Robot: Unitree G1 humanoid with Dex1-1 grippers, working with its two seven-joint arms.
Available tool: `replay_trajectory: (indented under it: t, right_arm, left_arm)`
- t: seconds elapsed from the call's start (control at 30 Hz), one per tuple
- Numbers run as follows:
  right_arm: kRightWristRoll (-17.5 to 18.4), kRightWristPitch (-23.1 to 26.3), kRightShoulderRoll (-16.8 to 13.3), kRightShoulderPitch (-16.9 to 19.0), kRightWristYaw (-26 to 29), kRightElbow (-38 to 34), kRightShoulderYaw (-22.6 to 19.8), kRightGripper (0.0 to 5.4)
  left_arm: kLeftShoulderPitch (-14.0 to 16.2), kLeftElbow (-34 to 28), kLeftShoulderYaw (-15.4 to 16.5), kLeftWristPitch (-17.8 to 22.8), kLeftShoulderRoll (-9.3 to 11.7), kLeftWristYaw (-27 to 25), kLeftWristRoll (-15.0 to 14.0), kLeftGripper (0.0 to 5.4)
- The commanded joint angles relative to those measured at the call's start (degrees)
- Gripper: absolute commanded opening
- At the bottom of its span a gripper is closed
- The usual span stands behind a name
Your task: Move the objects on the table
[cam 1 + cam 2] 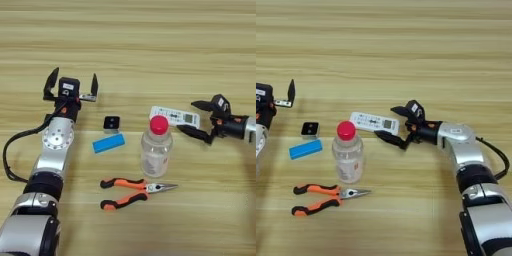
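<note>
Right gripper point(196, 120), fingers spread, sits at the white remote control's point(174, 116) end behind the bottle point(156, 148).

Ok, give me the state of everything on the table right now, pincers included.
Bottle: upright, red cap on.
Pliers: lying flat, handles spread, tips shut.
Remote: flat, right end between the right pincer's fingers.
Blue block: flat, untouched.
Cube: resting, untouched.
Left pincer: open, empty.
Right pincer: open around the remote's end.
</note>
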Motion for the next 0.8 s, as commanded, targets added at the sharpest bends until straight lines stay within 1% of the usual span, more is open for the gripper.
replay_trajectory:
  t: [0.03, 0.27, 0.4, 0.5, 0.73, 0.77, 0.8]
  right_arm:
    - [-2.1, -2.3, 0.0, -2.9, 0.0, 3.8, 0.4, 5.34]
    - [-5.2, -4.5, 0.9, -6.3, -0.2, 9.6, 1.4, 5.34]
    - [-6.8, -4.7, 1.7, -7.7, 0.1, 12.4, 2.0, 5.34]
    - [-7.4, -3.9, 2.2, -8.3, 1.3, 14.7, 2.3, 5.34]
    - [-8.9, -4.1, 2.9, -9.5, 0.9, 18.1, 2.2, 5.34]
    - [-9.0, -4.1, 3.0, -9.6, 0.9, 18.4, 2.2, 5.21]
    - [-9.1, -4.2, 3.0, -9.6, 0.8, 18.6, 2.1, 4.98]
  left_arm:
    - [-0.7, 0.1, -0.3, -0.4, -0.1, 0.1, 0.3, 5.40]
    - [-0.6, 0.0, -0.3, -0.5, 0.0, 0.1, 0.4, 5.40]
    - [-0.6, 0.1, -0.2, -0.6, 0.0, 0.1, 0.3, 5.40]
    - [-0.6, 0.1, -0.2, -0.6, 0.0, 0.2, 0.4, 5.40]
    - [-0.6, 0.1, -0.2, -0.6, 0.0, 0.2, 0.4, 5.40]
    - [-0.6, 0.2, -0.2, -0.6, 0.0, 0.2, 0.4, 5.40]
    - [-0.7, 0.2, -0.2, -0.7, 0.0, 0.2, 0.4, 5.40]
